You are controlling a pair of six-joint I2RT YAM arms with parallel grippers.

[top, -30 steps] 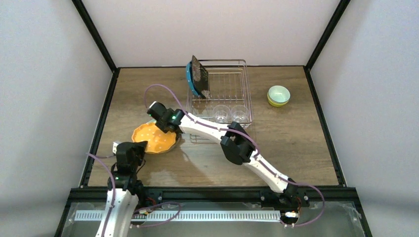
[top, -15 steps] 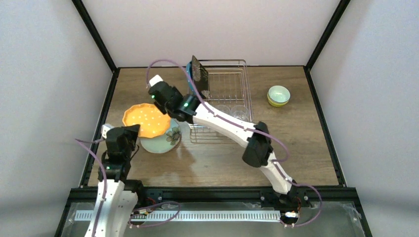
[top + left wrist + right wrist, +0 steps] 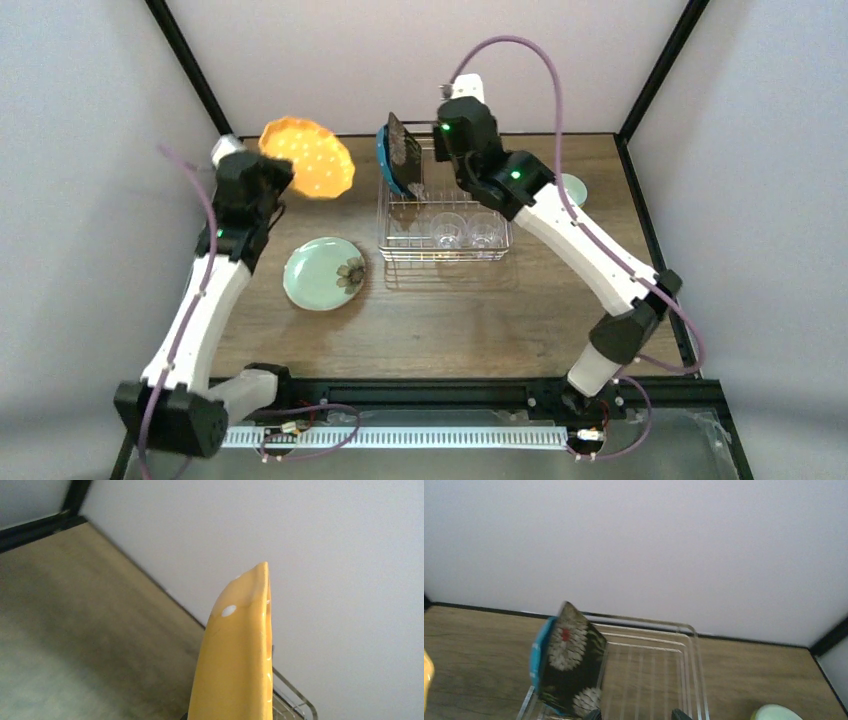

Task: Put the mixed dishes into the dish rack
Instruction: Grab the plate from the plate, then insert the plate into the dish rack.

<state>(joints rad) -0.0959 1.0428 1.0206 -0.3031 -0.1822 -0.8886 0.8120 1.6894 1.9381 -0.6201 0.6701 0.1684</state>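
Note:
My left gripper [image 3: 268, 178] is shut on the orange white-dotted plate [image 3: 306, 157], raised high at the back left; the left wrist view sees that plate [image 3: 235, 660] edge-on, hiding the fingers. The pale green plate [image 3: 323, 272] lies flat on the table. The dish rack [image 3: 497, 190] holds the black floral plate [image 3: 403, 152] standing against a blue plate [image 3: 382, 155], with two glass cups [image 3: 465, 231] at its near end. My right gripper [image 3: 636, 715] hovers open and empty above the rack [image 3: 689, 645]. Its arm half hides the mint bowl [image 3: 575, 186].
Black frame posts and white walls close in the back and sides of the wooden table [image 3: 470, 320]. The black floral plate [image 3: 571, 670] leans at the rack's left end. A pale green bowl rim [image 3: 776, 713] shows at the right wrist view's lower right.
My left arm lifted the orange plate from the front left up to the back left, uncovering the pale green plate. My right arm swung away to above the rack, jaws widening.

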